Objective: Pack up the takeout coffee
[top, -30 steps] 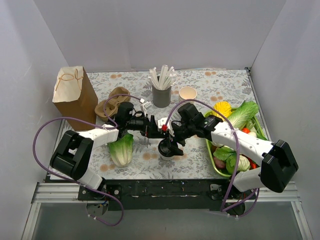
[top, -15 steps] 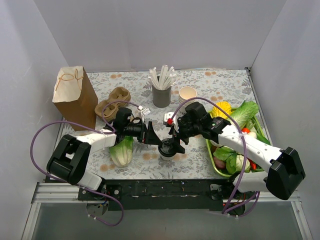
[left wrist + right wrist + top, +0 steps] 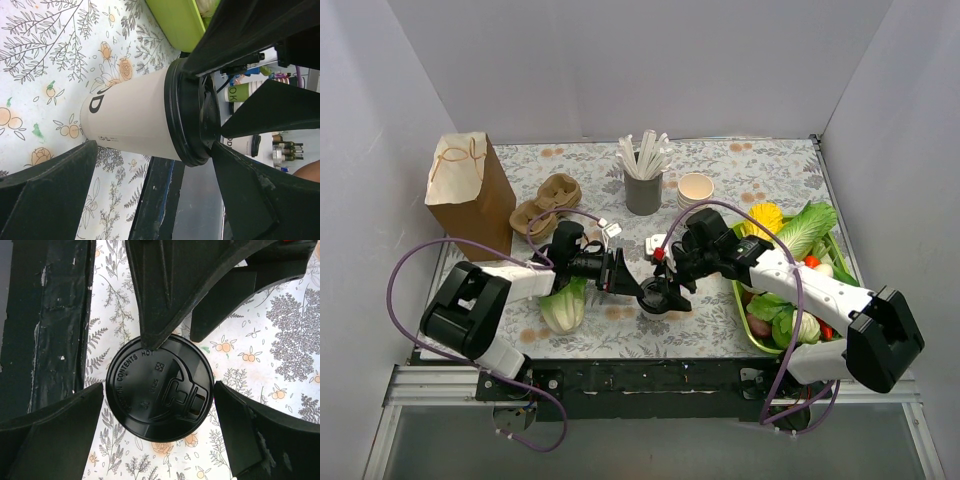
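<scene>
The takeout coffee (image 3: 654, 300), a white cup (image 3: 132, 117) with a black lid (image 3: 160, 387), stands upright near the table's front edge. My right gripper (image 3: 159, 390) hangs over it, open, one finger on each side of the lid with narrow gaps. My left gripper (image 3: 154, 150) comes in from the left (image 3: 636, 286), open. One of its fingers (image 3: 47, 192) is down by the cup's base. The other (image 3: 260, 195) is up at the lid, and its tip (image 3: 152, 337) reaches the lid's rim.
A brown paper bag (image 3: 467, 190) stands at the back left with a cardboard cup carrier (image 3: 548, 203) beside it. A grey cup of white sticks (image 3: 643, 185) and stacked lidless cups (image 3: 696, 187) are behind. A leafy vegetable (image 3: 563, 305) lies under my left arm. The green vegetable tray (image 3: 172, 22) is to the right.
My left gripper has moved slightly toward the table's front edge, to the cup. My right gripper has shifted slightly over the lid. The cup has not moved.
</scene>
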Controlling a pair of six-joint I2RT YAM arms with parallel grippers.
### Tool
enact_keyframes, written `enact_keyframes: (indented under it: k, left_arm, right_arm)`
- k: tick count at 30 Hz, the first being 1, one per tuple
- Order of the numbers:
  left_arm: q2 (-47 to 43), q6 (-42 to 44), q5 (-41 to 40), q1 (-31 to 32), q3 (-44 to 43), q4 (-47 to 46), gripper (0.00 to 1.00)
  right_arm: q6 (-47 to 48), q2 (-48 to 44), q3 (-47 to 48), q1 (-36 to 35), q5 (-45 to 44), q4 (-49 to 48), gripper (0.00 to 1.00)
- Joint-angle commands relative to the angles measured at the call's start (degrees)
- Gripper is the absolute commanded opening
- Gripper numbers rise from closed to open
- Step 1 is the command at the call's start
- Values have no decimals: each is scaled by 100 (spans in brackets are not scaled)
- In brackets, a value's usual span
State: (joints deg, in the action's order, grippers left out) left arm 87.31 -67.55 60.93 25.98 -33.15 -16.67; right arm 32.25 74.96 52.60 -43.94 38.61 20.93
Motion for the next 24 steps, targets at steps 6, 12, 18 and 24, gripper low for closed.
enact_keyframes:
  k: [6, 12, 18, 24]
  left_arm:
    - [427, -118, 218, -23, 238, -873, 98]
    - [559, 84, 200, -14, 405, -1215, 98]
    - [972, 181, 130, -23, 467, -1585, 98]
    - [1762, -494, 779, -154, 432, -2690, 98]
  right_arm:
    - [203, 256, -92, 0, -213, -159, 97]
    - [202, 326, -250, 0, -399, -300, 96]
    - [572, 476, -373, 0, -301, -107, 96]
    - [800, 599, -364, 35, -170, 139, 95]
